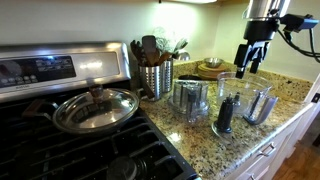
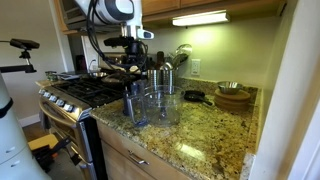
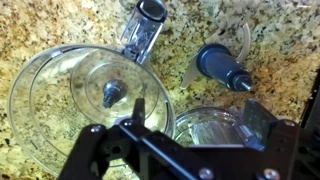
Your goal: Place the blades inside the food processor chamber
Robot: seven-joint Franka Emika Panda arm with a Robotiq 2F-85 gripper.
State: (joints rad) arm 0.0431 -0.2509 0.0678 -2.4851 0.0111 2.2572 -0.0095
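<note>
Wrist view shows my end effector (image 3: 170,140) hanging wide open and empty over the clear bowl (image 3: 45,110). The blades (image 3: 222,62) sit on the bench (image 3: 40,30) just right of it: light, stiff, sharp-edged, so I'd pinch the dark plastic hub (image 3: 232,76).

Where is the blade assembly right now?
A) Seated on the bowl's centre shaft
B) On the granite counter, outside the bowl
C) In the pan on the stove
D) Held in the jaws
B. In the wrist view, the blade assembly sits on the granite counter beside the clear bowl, whose centre shaft is bare.
</note>
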